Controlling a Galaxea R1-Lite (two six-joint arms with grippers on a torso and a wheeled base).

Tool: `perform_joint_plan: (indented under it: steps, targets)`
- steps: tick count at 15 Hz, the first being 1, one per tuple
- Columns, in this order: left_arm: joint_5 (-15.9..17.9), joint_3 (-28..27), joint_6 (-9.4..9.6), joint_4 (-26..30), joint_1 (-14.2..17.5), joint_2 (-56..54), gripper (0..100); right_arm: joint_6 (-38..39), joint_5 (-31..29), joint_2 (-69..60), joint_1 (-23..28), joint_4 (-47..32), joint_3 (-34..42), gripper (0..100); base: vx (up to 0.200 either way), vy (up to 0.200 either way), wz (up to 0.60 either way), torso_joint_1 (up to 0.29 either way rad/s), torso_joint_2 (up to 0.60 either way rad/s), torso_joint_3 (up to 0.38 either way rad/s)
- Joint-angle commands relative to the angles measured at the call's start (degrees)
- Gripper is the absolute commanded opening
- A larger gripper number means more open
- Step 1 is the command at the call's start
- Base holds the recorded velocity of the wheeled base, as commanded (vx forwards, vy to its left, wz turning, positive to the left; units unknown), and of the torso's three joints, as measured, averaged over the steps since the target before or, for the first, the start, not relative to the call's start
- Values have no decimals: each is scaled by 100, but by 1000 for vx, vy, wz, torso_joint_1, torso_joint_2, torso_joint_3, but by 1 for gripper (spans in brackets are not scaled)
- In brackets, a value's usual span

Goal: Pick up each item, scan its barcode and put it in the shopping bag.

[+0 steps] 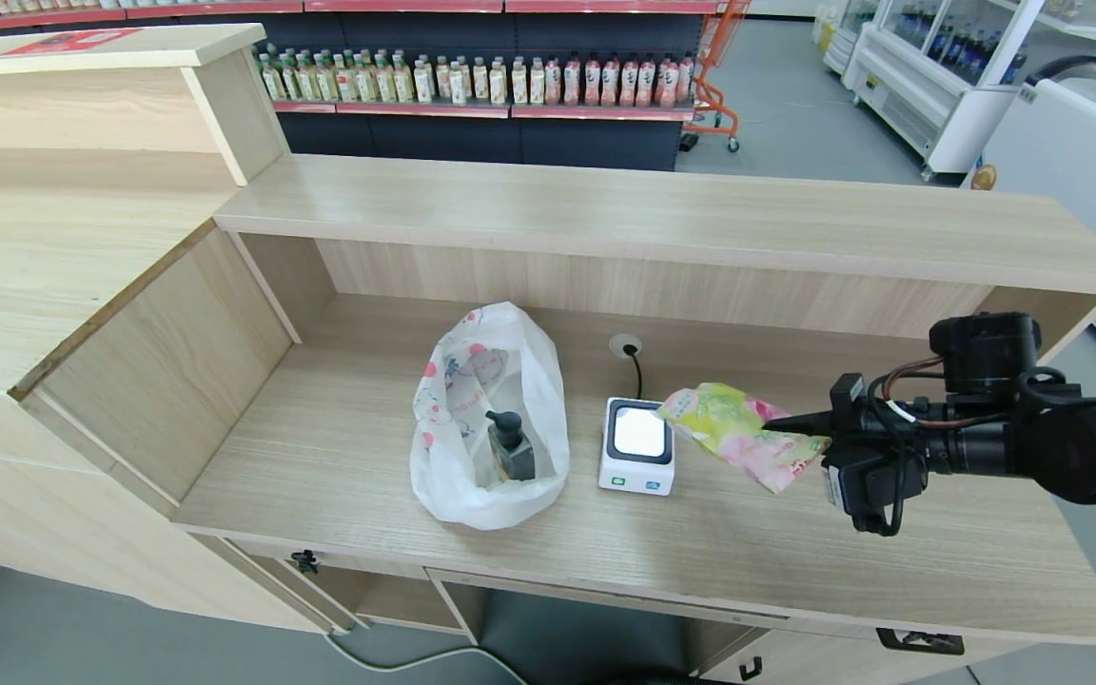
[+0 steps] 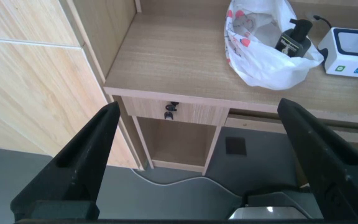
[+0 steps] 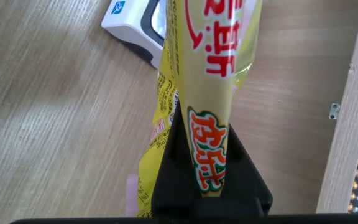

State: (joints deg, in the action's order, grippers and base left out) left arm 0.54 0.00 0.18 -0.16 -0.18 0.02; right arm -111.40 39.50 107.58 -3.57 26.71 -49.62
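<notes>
The snack packet (image 1: pixel 738 433) is glossy plastic; the counter (image 1: pixel 320 457), matt wood grain.

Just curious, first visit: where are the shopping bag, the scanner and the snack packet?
shopping bag (image 1: pixel 440 466), head view, white side wall.
scanner (image 1: pixel 640 434), head view, lit top window.
snack packet (image 1: pixel 733 428), head view, yellow-green middle.

Rows of drink bottles (image 1: pixel 472 81) are lining the store shelf (image 1: pixel 596 111) behind the wooden counter (image 1: pixel 320 457), an orange trolley (image 1: pixel 717 95) standing beside it.
</notes>
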Motion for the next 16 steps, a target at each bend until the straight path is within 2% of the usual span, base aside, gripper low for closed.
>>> perform_joint_plan:
  steps: [1,3,6,13,16]
  targets:
    - [-1,0,-1,-2,1,-2,100,57,164,281,-3,827,233,0,0,0,0,0,0,0]
    - [-1,0,-1,-2,1,-2,100,241,190,386,-21,1416,462,0,0,0,0,0,0,0]
    - [-1,0,-1,-2,1,-2,100,435,181,448,-47,1864,699,0,0,0,0,0,0,0]
    - [-1,0,-1,-2,1,6,100,479,190,509,-82,1935,716,0,0,0,0,0,0,0]
    - [-1,0,-1,-2,1,-2,100,531,190,518,-82,2040,760,0,200,0,0,-1,-1,7]
